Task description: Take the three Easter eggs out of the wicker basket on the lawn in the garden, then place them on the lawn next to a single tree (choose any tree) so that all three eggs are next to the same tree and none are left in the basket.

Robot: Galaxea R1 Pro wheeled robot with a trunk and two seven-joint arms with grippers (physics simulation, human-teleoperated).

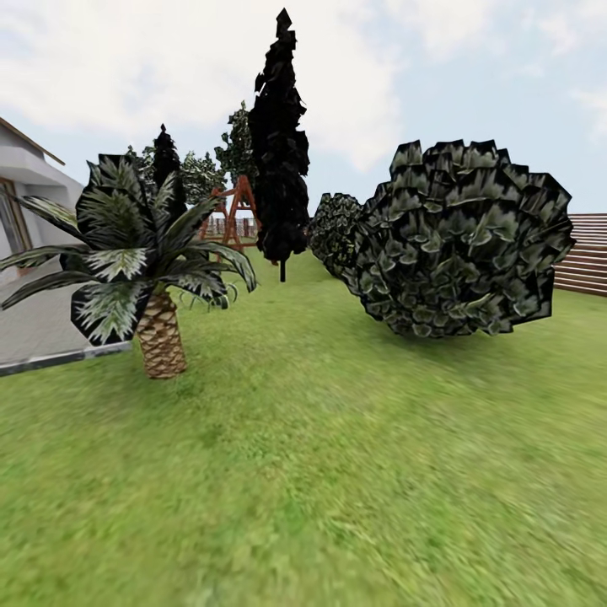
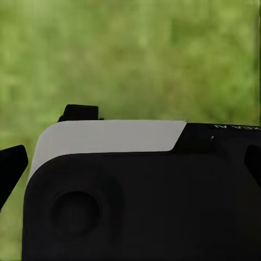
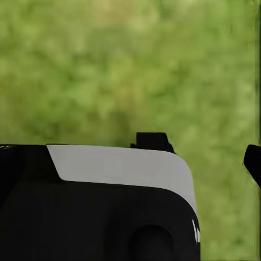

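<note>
Out on the lawn [image 1: 320, 472] we see a palm [image 1: 143, 253] and a bush [image 1: 459, 240], no basket or eggs, so we look around. Each pincer: open and empty.

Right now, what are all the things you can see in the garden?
Lawn: one, green, across the ground.
Palm: one, scaly brown trunk, green fronds, at left.
Thin dark trees: two, near black, one centre back, one behind the palm.
Big round bush: one, dark green, at right.
Smaller bush: one, dark green, behind it.
Wooden frame: one, reddish, far back.
House: one, white, left edge.
Fence: one, brown slats, right edge.
Robot body: black and white casing above grass, left wrist view, right wrist view.
</note>
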